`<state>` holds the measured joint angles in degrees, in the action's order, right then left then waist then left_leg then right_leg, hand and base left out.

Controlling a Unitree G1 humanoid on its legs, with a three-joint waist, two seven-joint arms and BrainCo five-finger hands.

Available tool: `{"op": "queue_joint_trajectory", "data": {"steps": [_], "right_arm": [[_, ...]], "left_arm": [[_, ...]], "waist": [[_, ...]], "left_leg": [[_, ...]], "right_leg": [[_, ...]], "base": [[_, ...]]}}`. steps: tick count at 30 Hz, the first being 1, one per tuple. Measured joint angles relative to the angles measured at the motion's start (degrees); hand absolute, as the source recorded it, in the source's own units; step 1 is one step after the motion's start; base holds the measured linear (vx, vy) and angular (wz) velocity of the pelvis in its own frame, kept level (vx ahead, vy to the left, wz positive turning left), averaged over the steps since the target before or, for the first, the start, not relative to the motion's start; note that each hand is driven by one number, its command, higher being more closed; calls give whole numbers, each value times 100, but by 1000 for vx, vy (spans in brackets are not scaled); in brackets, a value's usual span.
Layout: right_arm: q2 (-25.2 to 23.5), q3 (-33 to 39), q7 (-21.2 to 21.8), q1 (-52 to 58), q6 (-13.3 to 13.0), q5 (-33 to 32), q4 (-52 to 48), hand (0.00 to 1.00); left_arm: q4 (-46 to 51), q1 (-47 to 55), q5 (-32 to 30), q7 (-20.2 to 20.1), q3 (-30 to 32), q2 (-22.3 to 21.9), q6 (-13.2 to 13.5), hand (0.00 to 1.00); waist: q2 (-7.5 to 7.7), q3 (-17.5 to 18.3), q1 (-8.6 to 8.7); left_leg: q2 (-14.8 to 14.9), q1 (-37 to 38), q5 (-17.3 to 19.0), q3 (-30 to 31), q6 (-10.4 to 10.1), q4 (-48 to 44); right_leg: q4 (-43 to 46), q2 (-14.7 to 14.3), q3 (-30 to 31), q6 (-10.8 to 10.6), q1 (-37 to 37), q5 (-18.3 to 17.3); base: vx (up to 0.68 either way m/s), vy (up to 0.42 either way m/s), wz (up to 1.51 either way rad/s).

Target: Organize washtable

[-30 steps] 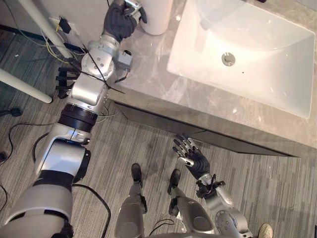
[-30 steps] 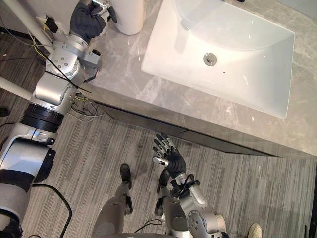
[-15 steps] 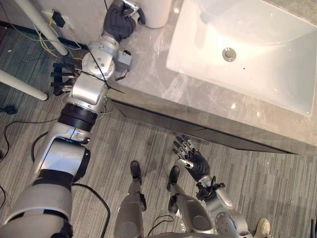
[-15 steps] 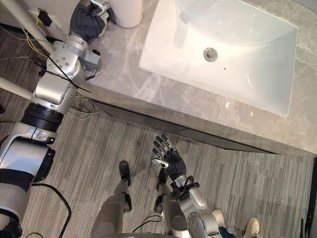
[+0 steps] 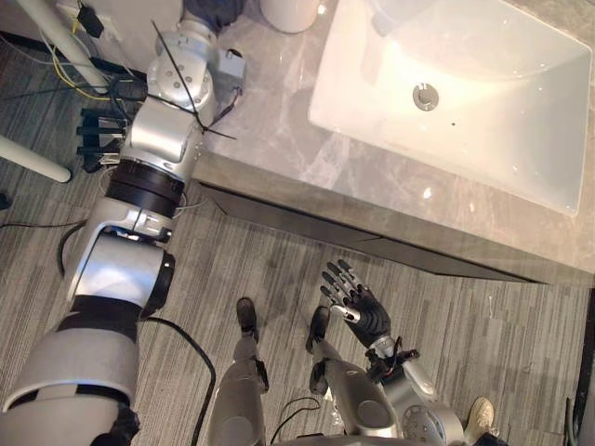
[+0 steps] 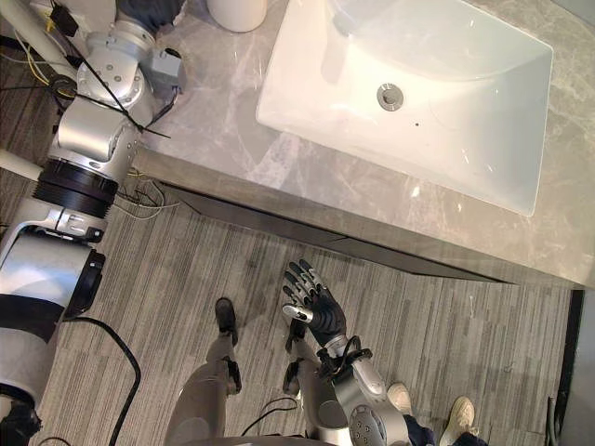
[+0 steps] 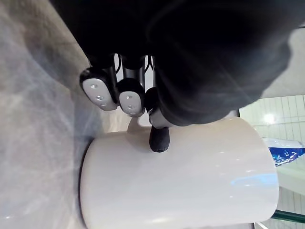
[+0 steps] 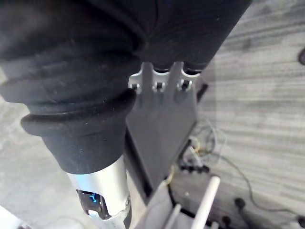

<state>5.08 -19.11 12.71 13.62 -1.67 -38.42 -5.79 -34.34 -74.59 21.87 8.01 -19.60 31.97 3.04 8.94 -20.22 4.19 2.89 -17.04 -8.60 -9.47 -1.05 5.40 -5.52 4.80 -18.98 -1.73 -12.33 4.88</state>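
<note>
the white cup [image 7: 181,176] is smooth and shiny. it stands on the grey tabletop [image 5: 270,139], left of the white sink [image 5: 483,121]. the left hand [image 7: 131,99] is closed beside it, thumb tip on it. the sink has a round drain [image 5: 425,95]. the right hand [image 5: 361,305] is spread wide above the floor [image 5: 260,269].

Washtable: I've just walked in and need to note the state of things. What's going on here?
The robot's left hand is up at the far left of the grey counter. Its fingers are curled at a white cup, with the thumb on the cup's wall. The cup stands on the counter beside the white sink. The right hand hangs open low over the floor in front of the counter, holding nothing.
</note>
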Motion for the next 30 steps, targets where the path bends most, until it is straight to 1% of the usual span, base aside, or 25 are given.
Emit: {"op": "queue_joint_trajectory", "data": {"steps": [3,9,16,19,21,23,26,29,30], "right_arm": [[0,-2,0,13,0,0,0,0],[4,-19,0,30,-1,1,0,0],[5,-45,-1,29,-2,1,0,0],[-3,-142,-3,26,-1,0,3,0],[-24,-173,-2,25,1,0,3,0],[-23,-175,-2,20,1,1,3,0],[-11,-144,-3,3,4,2,60,0],[-2,-135,-5,1,15,3,119,0],[4,-127,-4,1,17,3,130,0]], "left_arm": [[-9,-108,7,87,-1,0,0,100],[-238,-193,10,96,1,6,4,100],[-430,-202,7,91,4,6,4,100],[-423,-115,-4,79,6,8,0,100],[-249,232,-7,59,30,20,-5,100],[191,654,-11,-56,92,27,0,100],[328,854,-11,-146,153,22,15,100],[330,1075,-10,-192,185,19,8,100],[331,1184,-10,-206,185,2,8,100]], "waist": [[0,0,3],[1,-1,48],[1,-1,62],[-1,0,54],[-7,-2,11],[-40,2,-22],[-73,15,-19],[-199,64,-45],[-271,101,-52]], "left_leg": [[1,-2,0,3,0,0],[1,-8,0,6,0,1],[-1,-8,-1,15,2,0],[0,28,-5,23,5,-1],[-6,160,-5,22,5,-1],[-11,220,-3,71,2,0],[-8,216,-3,128,2,0],[-16,275,-4,159,0,1],[-22,292,-3,174,0,1]], "right_leg": [[0,-1,-2,0,0,0],[0,-1,-1,0,-6,0],[0,-1,-12,0,2,0],[0,0,-27,0,39,0],[0,12,-21,1,157,-1],[-2,18,-44,1,220,-9],[-1,11,-103,0,244,-9],[11,20,-136,-4,318,-12],[16,25,-139,-9,345,-16]], "base": [[0,0,0],[0,0,0],[0,0,0],[0,0,0],[11,8,-6],[0,0,0],[-7,27,9],[0,41,8],[17,31,8]]}}
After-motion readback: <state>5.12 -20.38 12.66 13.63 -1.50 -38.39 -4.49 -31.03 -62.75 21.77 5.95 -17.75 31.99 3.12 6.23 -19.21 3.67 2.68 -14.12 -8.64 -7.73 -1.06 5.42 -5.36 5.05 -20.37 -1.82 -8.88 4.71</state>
